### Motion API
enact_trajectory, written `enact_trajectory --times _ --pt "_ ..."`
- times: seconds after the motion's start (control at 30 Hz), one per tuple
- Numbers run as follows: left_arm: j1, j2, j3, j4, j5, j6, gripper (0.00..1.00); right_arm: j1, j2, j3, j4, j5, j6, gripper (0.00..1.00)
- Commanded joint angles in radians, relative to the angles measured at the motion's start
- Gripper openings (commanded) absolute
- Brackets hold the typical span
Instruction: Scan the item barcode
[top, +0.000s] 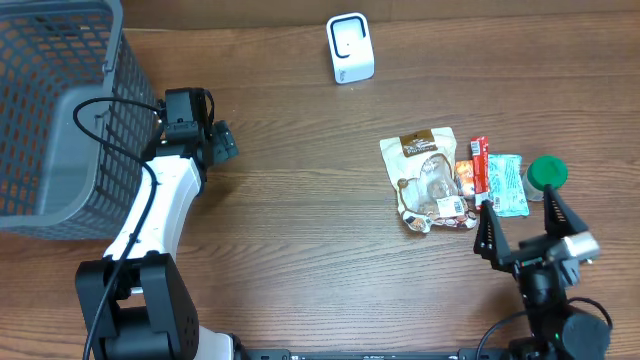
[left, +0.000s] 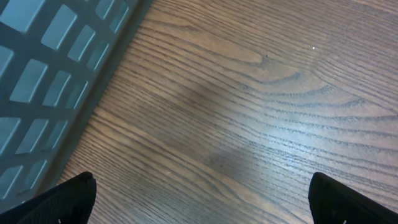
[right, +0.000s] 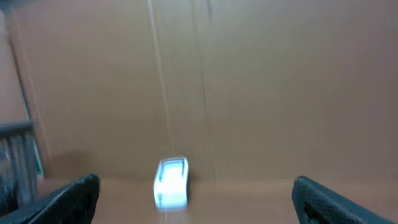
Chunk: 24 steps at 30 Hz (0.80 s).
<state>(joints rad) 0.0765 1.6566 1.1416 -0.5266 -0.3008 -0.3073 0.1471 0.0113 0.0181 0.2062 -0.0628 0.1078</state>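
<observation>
The white barcode scanner (top: 350, 48) stands at the far middle of the table and shows blurred in the right wrist view (right: 171, 182). Items lie in a group at the right: a brown-and-white snack bag (top: 428, 180), a red packet (top: 478, 165), a teal packet (top: 507, 183) and a round green lid (top: 547, 173). My right gripper (top: 523, 225) hovers just near of them, open and empty, its fingers wide apart (right: 196, 205). Beside the basket at the left, my left gripper (top: 225, 142) is open over bare wood (left: 202, 205).
A grey mesh basket (top: 55, 110) fills the far left corner, its wall close to the left gripper (left: 43, 81). A brown wall rises behind the table in the right wrist view. The tabletop is dark wood.
</observation>
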Motion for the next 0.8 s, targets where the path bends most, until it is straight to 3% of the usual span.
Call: enact_trajectory --times 0.0,0.17,0.33,0.77 --pt "0.002 0.010 0.019 0.003 -0.016 0.012 1.00 -0.026 -0.008 -0.010 -0.089 -0.037 -0.004 1.00" --pt "0.002 0.010 0.019 0.003 -0.016 0.012 1.00 -0.038 -0.008 -0.010 -0.285 -0.032 -0.014 1.00" --pt "0.002 0.010 0.019 0.003 -0.016 0.012 1.00 -0.038 -0.008 -0.010 -0.280 -0.053 -0.142 1.00" --pt "0.002 0.010 0.019 0.003 -0.016 0.012 1.00 -0.042 -0.008 -0.010 -0.280 -0.047 -0.142 1.00"
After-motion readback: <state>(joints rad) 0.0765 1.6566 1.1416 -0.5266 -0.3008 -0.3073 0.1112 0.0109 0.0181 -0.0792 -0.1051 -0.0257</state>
